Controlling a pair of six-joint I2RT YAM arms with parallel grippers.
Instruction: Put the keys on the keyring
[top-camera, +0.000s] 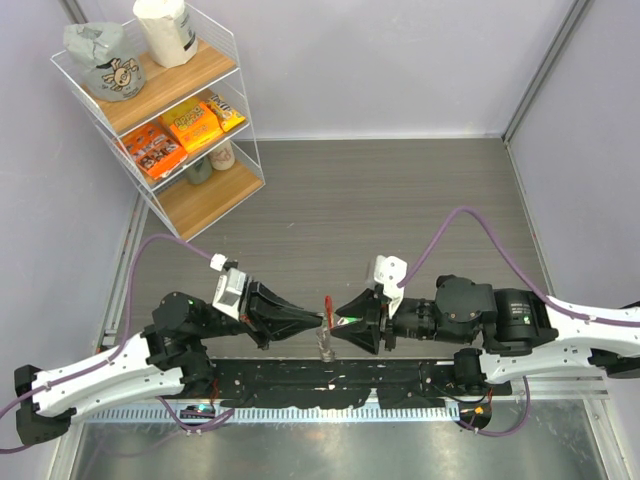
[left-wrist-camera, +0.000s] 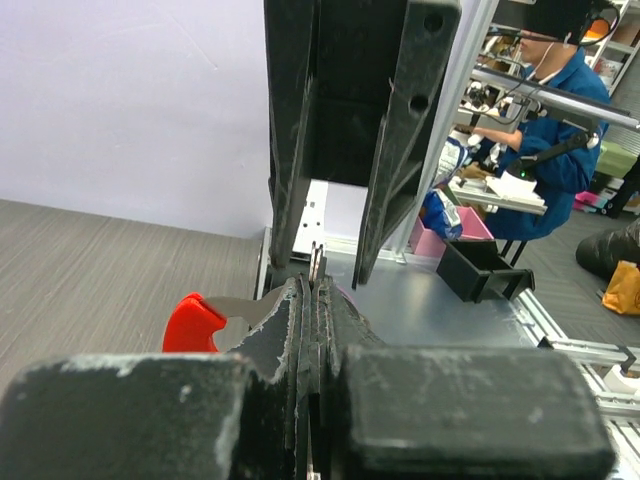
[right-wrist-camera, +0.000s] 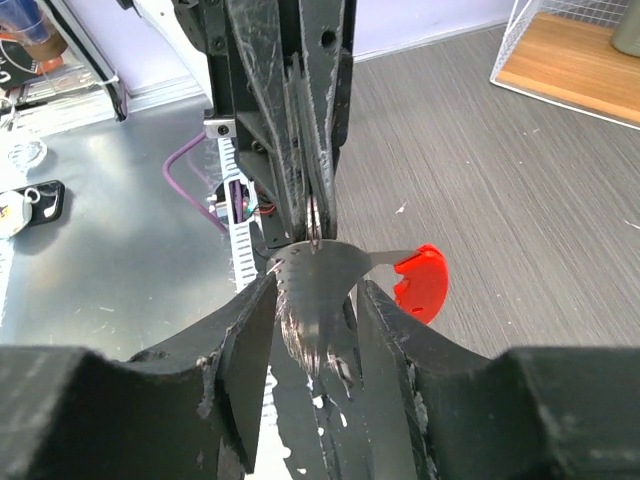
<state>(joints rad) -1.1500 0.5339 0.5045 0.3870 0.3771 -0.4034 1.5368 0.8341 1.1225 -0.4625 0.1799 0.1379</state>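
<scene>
Top external: left gripper (top-camera: 318, 323) is pinching the red-and-silver metal keyring (right-wrist-camera: 420, 285); right gripper (top-camera: 337, 320) is hanging spread; lilac walls (top-camera: 400, 60) are enclosing the grey wood-grain surface (top-camera: 400, 200).

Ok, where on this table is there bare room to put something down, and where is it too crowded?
Free: the grey tabletop beyond the arms, from the wire shelf at the left across to its right edge. Crowded: the near middle, where the left claw and right claw meet tip to tip around the keyring.
</scene>
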